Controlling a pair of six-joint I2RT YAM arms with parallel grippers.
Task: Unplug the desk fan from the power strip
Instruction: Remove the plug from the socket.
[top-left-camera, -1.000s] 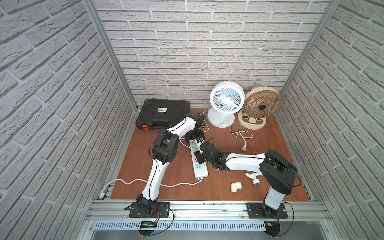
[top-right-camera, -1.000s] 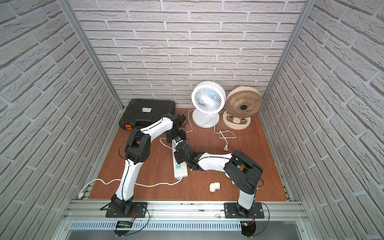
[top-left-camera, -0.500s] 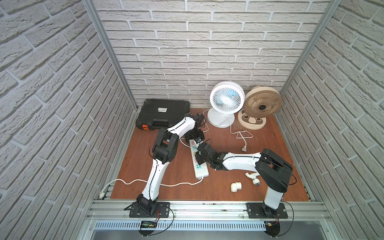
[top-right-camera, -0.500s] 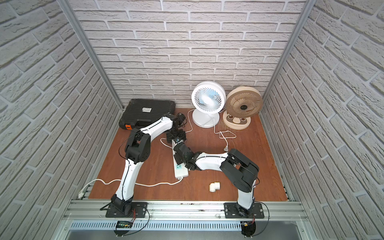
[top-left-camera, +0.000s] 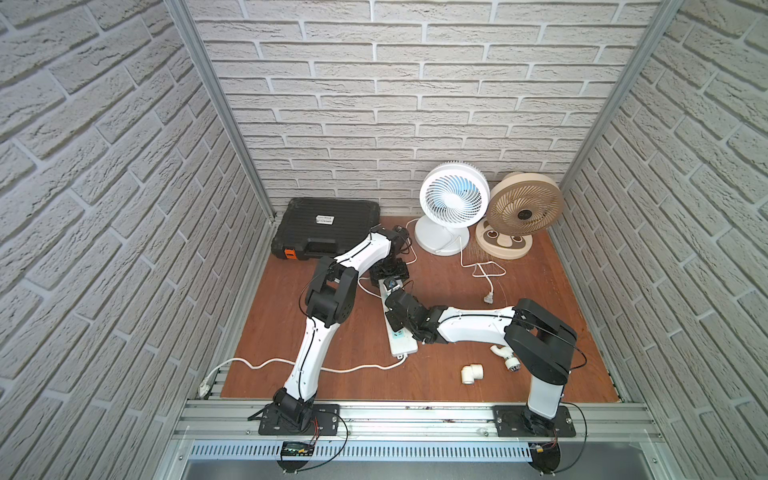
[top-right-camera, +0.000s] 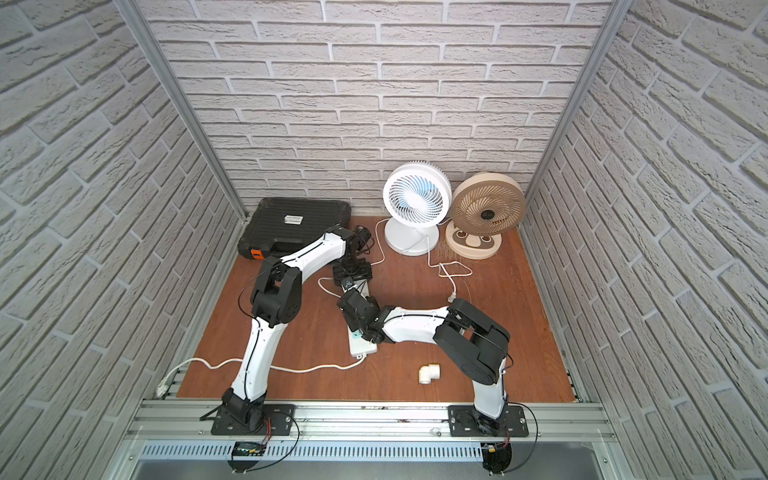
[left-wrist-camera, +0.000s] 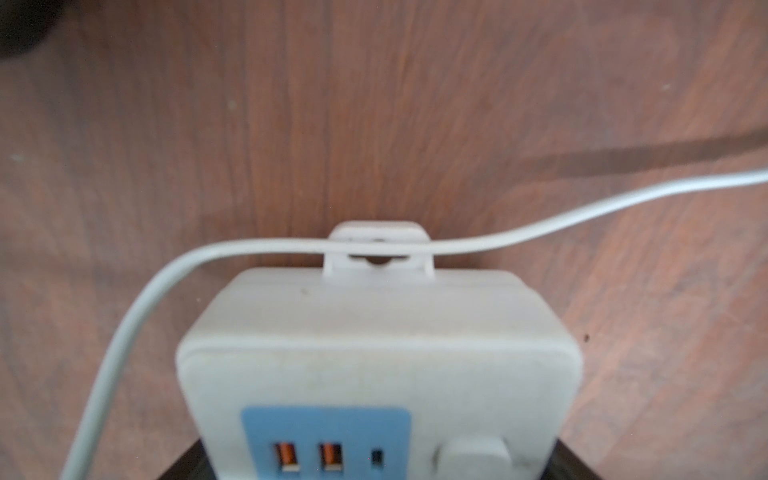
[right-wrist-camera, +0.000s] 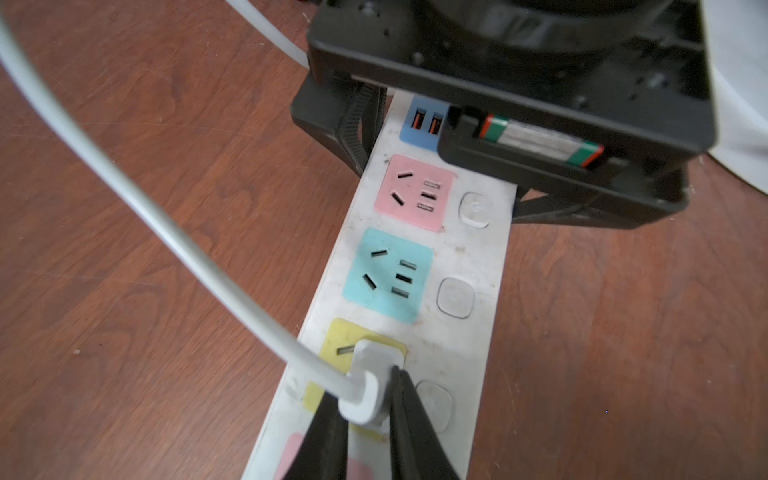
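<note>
Power strip (right-wrist-camera: 482, 249), white, pastel sockets (right-wrist-camera: 388, 274); plug (right-wrist-camera: 370, 374) in yellow

Colours: strip & co.
Strip (right-wrist-camera: 469, 257) white, panels (right-wrist-camera: 386, 276) blue, pink, teal, yellow; plug (right-wrist-camera: 368, 386) white; floor (top-left-camera: 436, 286) red-brown wood grain; walls (top-left-camera: 415, 104) white brick patt.; case (top-left-camera: 328, 228) black w/ orange latch (top-left-camera: 289, 254); white fan (top-left-camera: 452, 203) w/ blue blades (top-left-camera: 461, 187); beige fan (top-left-camera: 525, 205).

Both top views are bright and even, lit seemingly from above. Soft shadows sit under the white robot arms (top-left-camera: 316, 349) on the reddish-brown wooden tabletop (top-left-camera: 548, 299), and the white brick-pattern walls (top-left-camera: 415, 83) bow near the frame edges. The left wrist view is soft throughout, the long white power strip with pastel panels (left-wrist-camera: 374, 353) hazy. In the right wrist view the small white plug (right-wrist-camera: 368, 386) blurs; farther along, the strip looks sharp.
</note>
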